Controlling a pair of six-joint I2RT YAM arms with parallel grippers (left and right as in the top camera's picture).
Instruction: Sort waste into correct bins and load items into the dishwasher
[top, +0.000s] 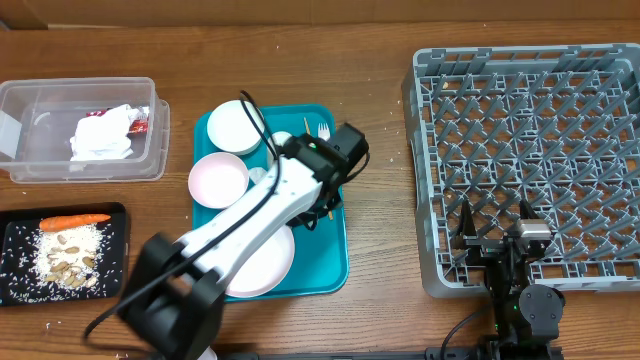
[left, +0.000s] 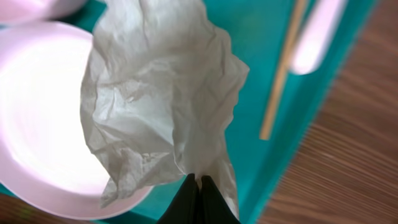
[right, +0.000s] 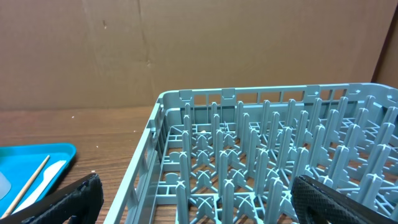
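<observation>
Left gripper (left: 198, 188) clamped on napkin (left: 158, 106) | napkin fans out from pinch (partly over pink plate (left: 37, 124))

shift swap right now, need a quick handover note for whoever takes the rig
Left gripper: shut on a crumpled napkin, over the teal tray.
Right gripper: open, empty, by the dish rack.
Done: binned napkin and red wrapper in the clear tub; carrot and rice scraps on the black tray.
Left: bin the crumpled napkin; load pink plate, pink bowl, white bowl and fork from the teal tray. The rack holds nothing.
</observation>
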